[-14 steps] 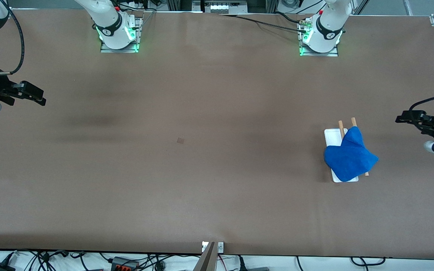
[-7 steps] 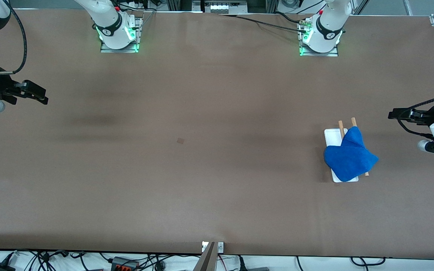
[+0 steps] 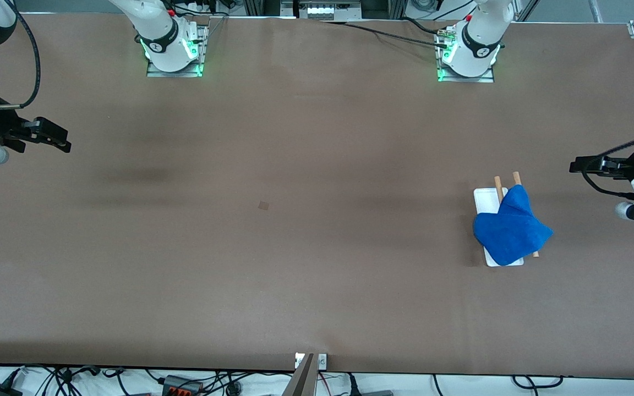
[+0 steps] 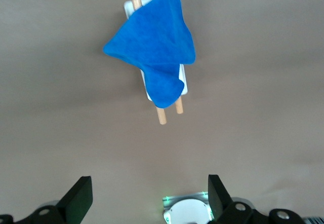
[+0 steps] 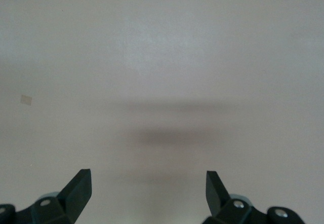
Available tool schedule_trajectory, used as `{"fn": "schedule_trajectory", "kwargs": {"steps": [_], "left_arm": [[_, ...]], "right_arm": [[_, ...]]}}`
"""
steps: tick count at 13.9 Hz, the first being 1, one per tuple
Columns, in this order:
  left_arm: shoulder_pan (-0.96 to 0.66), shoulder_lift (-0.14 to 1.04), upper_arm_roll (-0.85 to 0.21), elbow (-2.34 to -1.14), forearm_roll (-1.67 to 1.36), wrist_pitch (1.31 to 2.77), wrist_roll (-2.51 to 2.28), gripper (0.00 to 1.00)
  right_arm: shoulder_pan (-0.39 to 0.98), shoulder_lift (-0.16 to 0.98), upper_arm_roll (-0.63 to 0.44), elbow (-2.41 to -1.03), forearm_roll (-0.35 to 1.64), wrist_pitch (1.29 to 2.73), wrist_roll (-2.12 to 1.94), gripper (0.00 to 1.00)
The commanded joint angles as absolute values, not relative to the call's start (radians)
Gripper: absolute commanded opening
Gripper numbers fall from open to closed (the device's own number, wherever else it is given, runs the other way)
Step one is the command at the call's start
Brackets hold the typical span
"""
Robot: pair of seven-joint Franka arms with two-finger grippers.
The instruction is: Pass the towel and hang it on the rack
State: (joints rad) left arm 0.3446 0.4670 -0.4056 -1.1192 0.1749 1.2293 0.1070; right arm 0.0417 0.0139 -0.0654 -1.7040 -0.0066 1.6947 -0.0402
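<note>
The bright blue towel (image 3: pixel 511 230) lies draped over the rack (image 3: pixel 485 199), covering most of its two wooden rods and white base; the rod ends stick out. Both also show in the left wrist view, the towel (image 4: pixel 152 46) over the rack (image 4: pixel 169 111). My left gripper (image 3: pixel 581 165) is open and empty, up in the air beside the rack toward the left arm's end of the table. My right gripper (image 3: pixel 55 140) is open and empty over bare table at the right arm's end, waiting.
The brown table (image 3: pixel 295 247) spreads wide around the rack. A small square mark (image 3: pixel 263 205) lies near its middle. The two arm bases (image 3: pixel 171 49) (image 3: pixel 468 55) stand along the table's edge farthest from the front camera. Cables hang below the near edge.
My left gripper has swung and risen slightly away from the rack, toward the table's far edge. The right gripper has barely shifted. The towel and rack have not moved.
</note>
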Motion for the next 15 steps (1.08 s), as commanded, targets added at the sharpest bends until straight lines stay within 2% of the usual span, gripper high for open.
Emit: {"fn": "schedule_trajectory", "kwargs": {"steps": [1, 3, 6, 8, 11, 15], "left_arm": [[0.265, 0.257, -0.269, -1.373, 0.172, 1.424, 0.103, 1.0], [0.267, 0.137, -0.261, -1.541, 0.169, 1.57, 0.088, 1.0], [0.174, 0.062, -0.149, -1.621, 0.164, 1.575, 0.015, 1.0], [0.135, 0.043, -0.097, -1.647, 0.117, 1.574, 0.011, 1.0], [0.143, 0.003, -0.094, -1.703, 0.071, 1.571, 0.012, 1.0], [0.133, -0.005, -0.065, -1.707, -0.014, 1.574, 0.008, 1.0]], "right_arm": [[0.035, -0.009, -0.054, -1.726, -0.025, 1.7, -0.046, 1.0], [0.035, -0.008, -0.054, -1.723, -0.025, 1.7, -0.046, 1.0], [0.034, 0.002, -0.054, -1.703, -0.037, 1.692, -0.054, 1.0], [0.034, 0.002, -0.052, -1.703, -0.037, 1.689, -0.054, 1.0], [0.034, 0.002, -0.054, -1.703, -0.035, 1.693, -0.052, 1.0], [0.047, -0.003, -0.052, -1.703, -0.034, 1.718, -0.052, 1.0]]}}
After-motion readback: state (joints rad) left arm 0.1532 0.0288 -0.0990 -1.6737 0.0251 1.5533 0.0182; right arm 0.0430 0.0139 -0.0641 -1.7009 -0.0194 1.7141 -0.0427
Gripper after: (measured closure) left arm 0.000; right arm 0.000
